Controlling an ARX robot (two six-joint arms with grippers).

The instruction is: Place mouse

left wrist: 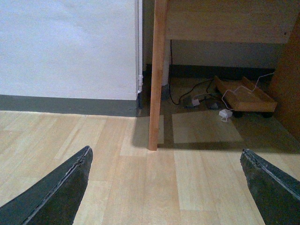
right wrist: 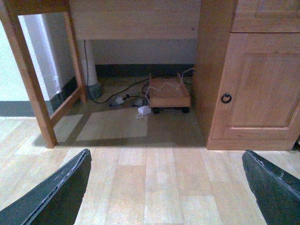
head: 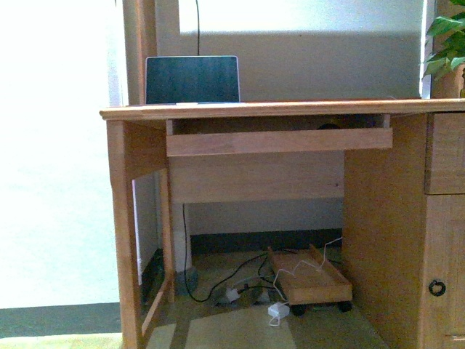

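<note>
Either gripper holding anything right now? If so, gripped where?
Nothing is held. The left gripper and right gripper are both open, with only light wood-plank floor showing between the jaws.

an open laptop (head: 192, 80) stands on the wooden desk (head: 290, 110).

Left gripper (left wrist: 165, 151), right gripper (right wrist: 166, 153): dark, matt finger surfaces with rough edges. Floor (right wrist: 154, 178) beneath them: light wood-look planks, smooth, low sheen. Desk (head: 290, 109) ahead: pale wood, smooth satin finish. Ring pull (right wrist: 226, 98) ahead of right gripper: dark metal. Wall (left wrist: 65, 47): matt paint.
</note>
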